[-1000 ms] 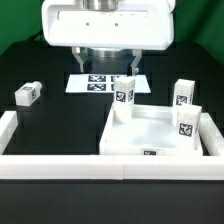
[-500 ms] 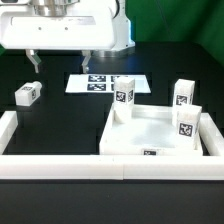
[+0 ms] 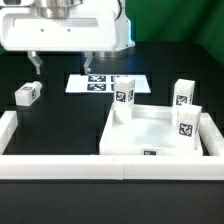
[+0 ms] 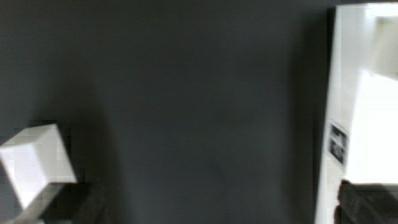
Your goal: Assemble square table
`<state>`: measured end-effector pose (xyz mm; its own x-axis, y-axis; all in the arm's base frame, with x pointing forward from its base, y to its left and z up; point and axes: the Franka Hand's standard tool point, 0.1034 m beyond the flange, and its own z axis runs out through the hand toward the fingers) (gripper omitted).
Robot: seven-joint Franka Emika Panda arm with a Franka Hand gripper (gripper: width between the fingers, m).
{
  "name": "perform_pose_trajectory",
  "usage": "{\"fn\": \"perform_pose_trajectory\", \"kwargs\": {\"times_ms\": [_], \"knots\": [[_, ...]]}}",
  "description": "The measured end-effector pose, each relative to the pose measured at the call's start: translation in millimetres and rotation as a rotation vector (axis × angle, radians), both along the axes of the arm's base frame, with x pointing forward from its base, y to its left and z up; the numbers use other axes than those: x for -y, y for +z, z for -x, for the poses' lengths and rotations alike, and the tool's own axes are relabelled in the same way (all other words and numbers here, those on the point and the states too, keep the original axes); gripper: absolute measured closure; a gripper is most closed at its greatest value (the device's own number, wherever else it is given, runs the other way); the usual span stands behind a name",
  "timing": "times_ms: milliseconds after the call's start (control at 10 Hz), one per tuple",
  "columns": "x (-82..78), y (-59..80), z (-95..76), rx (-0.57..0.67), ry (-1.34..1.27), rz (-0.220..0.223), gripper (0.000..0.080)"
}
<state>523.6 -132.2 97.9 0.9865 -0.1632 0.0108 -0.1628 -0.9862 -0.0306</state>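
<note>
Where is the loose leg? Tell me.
The loose leg lies on the black table at the exterior view's left, apart from the tabletop, below the open gripper.

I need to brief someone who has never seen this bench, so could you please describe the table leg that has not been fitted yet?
Find the large white tabletop at the exterior view's right, with three legs standing upright at its corners. Look across the black table to the exterior view's left: the loose leg lies there alone on its side, apart from the tabletop.

The exterior view looks from low in front across the black tabletop (image 3: 55, 125) toward the arm, while the wrist view looks down at it from close, without the marker board (image 3: 105, 82) (image 4: 361, 90).
</note>
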Motion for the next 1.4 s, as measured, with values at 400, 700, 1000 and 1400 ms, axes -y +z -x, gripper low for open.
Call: {"fn": "perform_pose_trajectory", "kwargs": {"times_ms": [400,700,1000,1400], "knots": [[44.2,-17.5,40.1,-0.032,-0.068,0.035,0.015],[43.9,-17.9,40.3,-0.033,-0.067,0.035,0.015],[82.0,-22.8,62.5,-0.049,-0.071,0.046,0.015],[91.0,-30.9,73.3,-0.115,-0.093,0.027,0.015]]}}
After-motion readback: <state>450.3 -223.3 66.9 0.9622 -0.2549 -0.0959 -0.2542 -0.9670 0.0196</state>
